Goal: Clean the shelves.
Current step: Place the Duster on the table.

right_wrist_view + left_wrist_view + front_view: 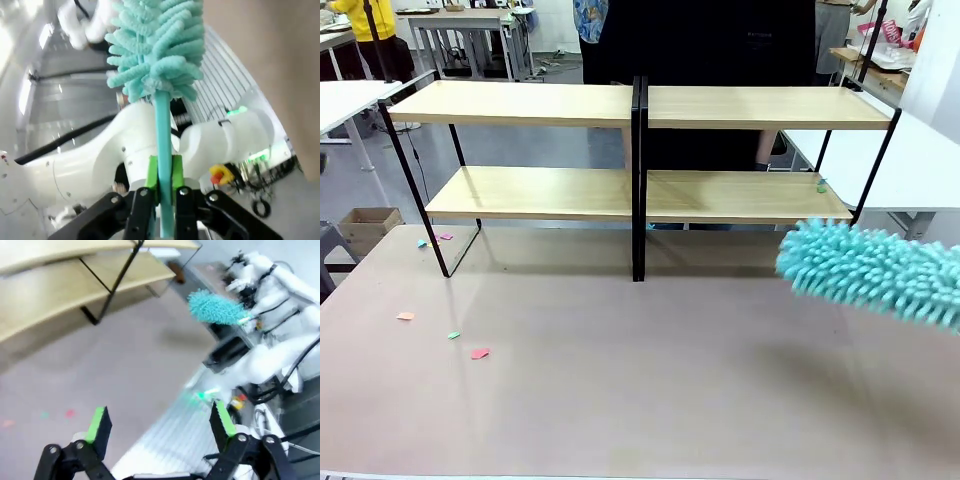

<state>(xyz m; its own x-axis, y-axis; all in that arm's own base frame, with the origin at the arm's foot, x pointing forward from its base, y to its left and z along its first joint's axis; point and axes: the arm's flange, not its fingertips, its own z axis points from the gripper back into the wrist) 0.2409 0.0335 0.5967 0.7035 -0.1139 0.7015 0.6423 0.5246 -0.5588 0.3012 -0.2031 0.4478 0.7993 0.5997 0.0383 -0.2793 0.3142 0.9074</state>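
Your right gripper (161, 192) pinches a teal duster (870, 268) near the shelves (635, 190), lower right end, not touching. Left gripper (161, 427) spread, empty. Wiping looks unstarted; paper bits (455, 335) on table.

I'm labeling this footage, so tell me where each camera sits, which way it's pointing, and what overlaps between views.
Front view: sits high between the arms, looks across the table at the shelves and a person behind; the duster enters from the right.
Left wrist view: on the left arm, looks over the open left gripper towards the tabletop, shelves and right arm.
Right wrist view: on the right arm, looks along the right gripper, shut on the duster's handle, towards the robot's white body.
Shared: all three show the duster; front and left wrist show the shelves.
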